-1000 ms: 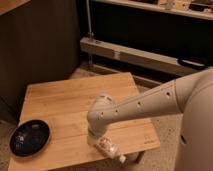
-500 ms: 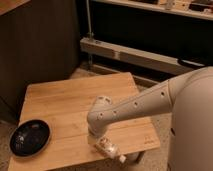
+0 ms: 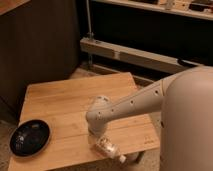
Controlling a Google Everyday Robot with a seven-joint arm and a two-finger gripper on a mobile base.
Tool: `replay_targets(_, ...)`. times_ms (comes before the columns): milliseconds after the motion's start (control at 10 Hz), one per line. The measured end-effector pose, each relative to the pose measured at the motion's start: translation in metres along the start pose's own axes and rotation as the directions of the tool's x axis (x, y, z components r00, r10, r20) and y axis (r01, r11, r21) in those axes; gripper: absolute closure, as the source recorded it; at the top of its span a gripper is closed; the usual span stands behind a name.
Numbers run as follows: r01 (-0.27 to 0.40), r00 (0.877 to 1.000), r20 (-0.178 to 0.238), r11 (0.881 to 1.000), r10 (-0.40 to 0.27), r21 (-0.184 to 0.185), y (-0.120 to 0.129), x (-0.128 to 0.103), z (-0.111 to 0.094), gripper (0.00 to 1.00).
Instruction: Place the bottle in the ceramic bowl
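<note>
The black glossy ceramic bowl (image 3: 30, 137) sits on the front left corner of the wooden table (image 3: 60, 100). The whitish bottle (image 3: 109, 149) lies tilted at the table's front edge, right of centre, its small white cap (image 3: 122, 159) pointing right and down past the edge. My gripper (image 3: 99, 142) is at the end of the white arm, directly over the bottle's left end. The arm's wrist hides most of the gripper. The bowl is well to the left of the gripper and bottle.
The table's front edge runs just below the bottle. A dark wall panel (image 3: 45, 45) stands behind the table at left. A grey metal rail (image 3: 130, 55) and dark shelving lie beyond at right. My white arm (image 3: 165, 100) crosses the table's right side.
The arm has shifted slightly; the bottle and gripper stay at the table's front edge. The bowl has not moved.
</note>
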Motion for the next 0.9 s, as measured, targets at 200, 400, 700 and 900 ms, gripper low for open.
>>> replay_targets(200, 0.003, 1.000, -0.013, 1.000, -0.003, -0.010, 0.001, -0.004, 0.003, 0.51)
replay_targets(400, 0.006, 1.000, -0.022, 1.000, -0.006, -0.015, 0.001, -0.007, 0.004, 0.71)
replay_targets(700, 0.018, 0.999, -0.031, 1.000, -0.019, -0.009, 0.003, -0.032, -0.023, 0.99)
replay_targets(900, 0.029, 0.999, -0.020, 1.000, -0.029, 0.004, 0.002, -0.057, -0.061, 1.00)
